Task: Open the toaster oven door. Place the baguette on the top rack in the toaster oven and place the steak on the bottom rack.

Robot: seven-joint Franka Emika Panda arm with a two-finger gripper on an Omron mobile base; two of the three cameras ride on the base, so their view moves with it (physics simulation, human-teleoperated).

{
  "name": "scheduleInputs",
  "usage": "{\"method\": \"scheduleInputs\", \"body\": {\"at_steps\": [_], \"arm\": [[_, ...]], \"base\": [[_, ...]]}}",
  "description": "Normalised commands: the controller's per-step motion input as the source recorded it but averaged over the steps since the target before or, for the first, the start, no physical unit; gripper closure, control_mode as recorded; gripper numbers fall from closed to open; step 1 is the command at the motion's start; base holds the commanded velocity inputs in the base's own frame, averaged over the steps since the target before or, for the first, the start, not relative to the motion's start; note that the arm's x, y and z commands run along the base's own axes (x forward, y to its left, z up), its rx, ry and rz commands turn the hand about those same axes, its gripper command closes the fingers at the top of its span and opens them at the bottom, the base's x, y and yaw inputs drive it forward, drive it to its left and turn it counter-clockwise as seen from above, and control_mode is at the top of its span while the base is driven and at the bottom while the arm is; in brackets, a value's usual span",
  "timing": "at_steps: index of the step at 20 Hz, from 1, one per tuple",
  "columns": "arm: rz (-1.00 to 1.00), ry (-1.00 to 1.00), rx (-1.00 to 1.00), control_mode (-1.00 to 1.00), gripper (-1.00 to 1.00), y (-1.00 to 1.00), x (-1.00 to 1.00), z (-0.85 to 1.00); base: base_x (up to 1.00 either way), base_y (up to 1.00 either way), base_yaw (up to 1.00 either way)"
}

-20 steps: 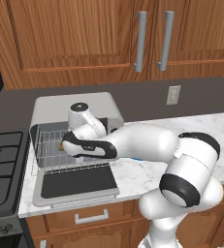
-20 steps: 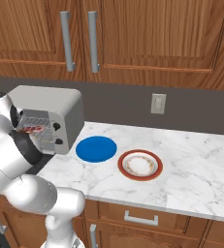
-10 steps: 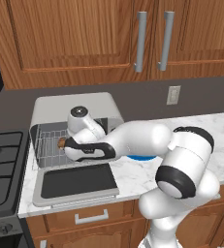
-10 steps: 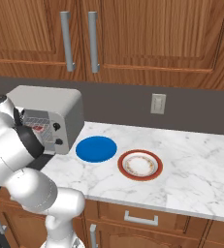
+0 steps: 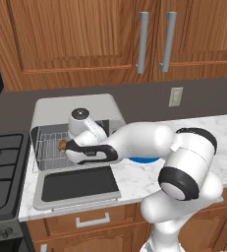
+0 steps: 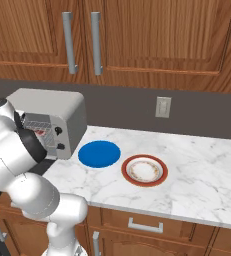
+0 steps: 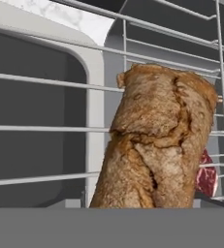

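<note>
In the hand view the baguette [image 7: 157, 145] is seen closest, rising from the bottom edge at 6 o'clock toward 12 o'clock and leaning slightly toward 1 o'clock. The claw is clenched on the baguette, though its fingertips are hidden at the bottom of that view. Directly behind the bread, the thin silver bars of the top rack [image 7: 45, 128] are crossed by it. Further back, at 4 o'clock of the baguette, a small piece of the red steak [image 7: 206, 174] is seen through the wires.

In the left base view the toaster oven door [image 5: 78, 186] is seen lowered flat on the marble desk [image 5: 134, 179], its dark glass facing up, nearest the camera. Just beyond it the claw [image 5: 65, 146] is held at the open mouth of the toaster oven [image 5: 75, 106], with the brown end of the baguette [image 5: 62, 145] showing at its tip over the wire bars. A sliver of blue plate [image 5: 143, 159] is seen under the forearm.

In the right base view the arm is seen at 9 o'clock, in front of the toaster oven [image 6: 62, 112], whose two black knobs are visible. At 3 o'clock of the oven a blue plate [image 6: 99, 153] is laid on the desk [image 6: 202, 165], and just beyond it, also toward 3 o'clock, a red-rimmed plate [image 6: 144, 170]. Against the back wall a wall outlet [image 6: 162, 107] is mounted, with wooden cabinets [image 6: 152, 35] above it.
</note>
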Motion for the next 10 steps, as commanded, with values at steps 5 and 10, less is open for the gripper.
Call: {"method": "scheduleInputs", "body": {"at_steps": [5,10], "arm": [[0.0,0.0,0.0,-1.0,-1.0,0.0,-0.08,0.07],[0.0,0.0,0.0,-1.0,-1.0,0.0,-0.05,0.23]], "base": [[0.0,0.0,0.0],[0.0,0.0,0.0]]}}
